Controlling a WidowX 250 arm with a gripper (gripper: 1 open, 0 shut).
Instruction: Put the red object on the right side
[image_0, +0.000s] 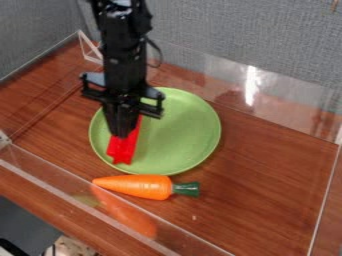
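— Where do we stand for this one view?

— We look from the front of the desk (281, 180), raised well above it, facing down and across at a slant toward the grey back wall (254, 35).

— How near are we?

— Close enough that the green plate (187, 135) sits near the middle and fills a good part of the picture. The clear front barrier (54, 185) runs across the lower left, nearest us, and the arm's hand (124, 122) comes down from the top edge, left of centre.

— Any second view to compare?

— We have only this one.
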